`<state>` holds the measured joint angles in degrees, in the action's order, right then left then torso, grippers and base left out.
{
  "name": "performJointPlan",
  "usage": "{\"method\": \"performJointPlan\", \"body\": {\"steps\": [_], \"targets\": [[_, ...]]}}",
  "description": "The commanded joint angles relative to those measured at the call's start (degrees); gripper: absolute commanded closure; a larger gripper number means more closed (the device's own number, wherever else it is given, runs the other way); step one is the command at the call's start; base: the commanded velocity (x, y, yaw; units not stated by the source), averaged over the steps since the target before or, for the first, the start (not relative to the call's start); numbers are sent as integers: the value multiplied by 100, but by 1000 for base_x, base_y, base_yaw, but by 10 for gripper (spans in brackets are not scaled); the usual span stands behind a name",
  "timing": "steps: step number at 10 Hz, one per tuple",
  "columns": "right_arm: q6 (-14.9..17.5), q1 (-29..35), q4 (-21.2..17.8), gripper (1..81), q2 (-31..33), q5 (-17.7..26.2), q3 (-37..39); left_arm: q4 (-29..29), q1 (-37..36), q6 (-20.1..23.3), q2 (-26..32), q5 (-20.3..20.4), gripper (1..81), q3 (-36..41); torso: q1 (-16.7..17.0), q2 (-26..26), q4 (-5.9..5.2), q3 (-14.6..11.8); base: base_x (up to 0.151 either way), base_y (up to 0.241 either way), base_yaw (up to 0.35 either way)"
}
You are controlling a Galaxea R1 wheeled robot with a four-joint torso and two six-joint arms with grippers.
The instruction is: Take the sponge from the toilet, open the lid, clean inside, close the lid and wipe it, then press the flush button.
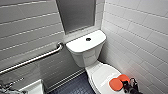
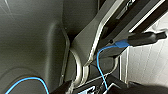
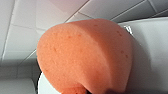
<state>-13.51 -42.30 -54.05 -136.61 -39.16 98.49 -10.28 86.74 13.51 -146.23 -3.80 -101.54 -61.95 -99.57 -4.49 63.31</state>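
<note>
The right claw (image 1: 128, 86) sits low over the near right edge of the lid (image 1: 101, 75), and it is pinching the sponge (image 1: 118, 83). The bright orange pad stands up on edge at the claw's tip, and its body looks buckled into two rounded lobes. In the right wrist view the sponge (image 3: 85, 55) rises straight in front of the claw. Its pitted surface bulges outward, and a dark bit of the claw is just visible at its base. Behind the sponge, on the side away from the claw, lies the glossy white lid (image 3: 150, 50), which is shut flat over the bowl. Whether the pad's lower edge touches the lid or hangs just above it cannot be told. Farther from the claw, past the lid, the toilet (image 1: 86, 58) rises to its boxy tank. A round dark flush button (image 1: 88, 39) sits in the tank's flat top, well apart from the claw. A white tiled wall (image 1: 140, 32) runs close beside the claw on its right. Well away to the claw's left, across the bowl, a metal grab bar (image 1: 35, 58) slants along the opposite tiled wall. Below the bar is a dark floor (image 1: 75, 87). Beyond the tank, farthest from the claw, a grey frosted panel (image 1: 76, 13) is set in the back wall. The left wrist view shows a blue cable (image 2: 99, 65) running from a black plug across the robot's own grey frame.
</note>
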Motion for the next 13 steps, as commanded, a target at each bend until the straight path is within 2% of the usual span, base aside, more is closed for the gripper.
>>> {"method": "performJointPlan", "body": {"steps": [1, 5, 9, 11, 12, 13], "targets": [[-12, -573, -352, 811, 499, 514, -409, 8, 120, 47, 111, -560, 10, 187, 0, 0, 0, 0, 0, 0, 0], [-12, -1205, -10, 811, 1220, -223, -1552, 26, 111, 56, 75, -543, 10, 187, 0, 0, 0, 0, 0, 0, 0], [-47, -2251, 290, 811, 1432, -945, -1984, 43, 111, 56, 84, -543, 10, 187, 0, 0, 0, 0, 0, 0, 0], [-266, -2779, 1249, 811, 1502, -1015, -1949, 61, 85, 56, 50, -560, 10, 195, 0, 0, 0, 0, 0, 0, 0], [-215, -2850, 1754, 811, 1580, -885, -2009, 70, 68, 56, 23, -569, 10, 195, 0, 0, 0, 0, 0, 0, 0], [-187, -2859, 2029, 811, 1712, -631, -2175, 87, 59, 56, -4, -569, 10, 195, 0, 0, 0, 0, 0, 0, 0]]}}
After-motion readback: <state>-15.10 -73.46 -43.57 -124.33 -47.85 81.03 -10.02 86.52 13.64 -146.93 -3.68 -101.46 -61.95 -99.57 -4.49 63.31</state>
